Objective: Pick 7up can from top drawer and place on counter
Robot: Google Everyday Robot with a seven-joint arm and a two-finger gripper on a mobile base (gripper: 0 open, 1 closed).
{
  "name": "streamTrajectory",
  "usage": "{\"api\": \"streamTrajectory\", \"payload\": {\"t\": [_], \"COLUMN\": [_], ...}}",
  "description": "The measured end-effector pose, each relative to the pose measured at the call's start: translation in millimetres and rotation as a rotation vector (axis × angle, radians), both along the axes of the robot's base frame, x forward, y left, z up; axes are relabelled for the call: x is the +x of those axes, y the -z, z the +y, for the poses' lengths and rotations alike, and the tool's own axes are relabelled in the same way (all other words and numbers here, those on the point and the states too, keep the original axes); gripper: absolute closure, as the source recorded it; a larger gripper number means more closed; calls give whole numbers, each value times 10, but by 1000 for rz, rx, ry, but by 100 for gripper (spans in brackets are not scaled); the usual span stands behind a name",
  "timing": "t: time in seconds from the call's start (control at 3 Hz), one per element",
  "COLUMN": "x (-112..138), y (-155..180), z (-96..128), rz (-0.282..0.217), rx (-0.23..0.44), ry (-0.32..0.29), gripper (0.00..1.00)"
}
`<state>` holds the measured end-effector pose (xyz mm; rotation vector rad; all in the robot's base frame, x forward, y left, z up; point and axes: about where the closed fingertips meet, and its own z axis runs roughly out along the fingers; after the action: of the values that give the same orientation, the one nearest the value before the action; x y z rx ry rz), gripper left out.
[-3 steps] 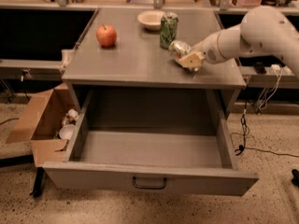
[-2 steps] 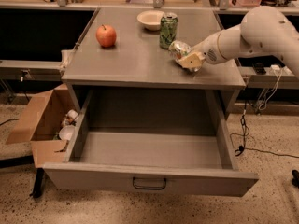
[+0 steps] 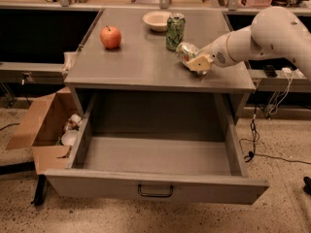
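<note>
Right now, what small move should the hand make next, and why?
Probably ease the hand off the 7up can and away. The can already rests on the counter, near the dark green can; the hand is against it on the counter's right side, and the top drawer is empty.

Smooth white rounded arm [image 3: 262,33] ends in a tan claw [image 3: 199,62] above the counter [image 3: 141,64].

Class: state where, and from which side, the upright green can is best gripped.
Likely across its smooth mid-body, from the front-left: the green can stands upright, the bowl sits behind-left, and the gripper beside the 7up can crowds its front-right.
</note>
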<state>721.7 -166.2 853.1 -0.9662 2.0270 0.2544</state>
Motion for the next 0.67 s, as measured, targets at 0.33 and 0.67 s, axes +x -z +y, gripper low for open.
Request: {"api": "streamTrajectory", "payload": {"t": [0.33, 0.67], "x": [0, 53], "y": [-44, -354], "z": [0, 45], "rz": [0, -54], "rx": [0, 13], "ry": [0, -22], "gripper": [13, 0]}}
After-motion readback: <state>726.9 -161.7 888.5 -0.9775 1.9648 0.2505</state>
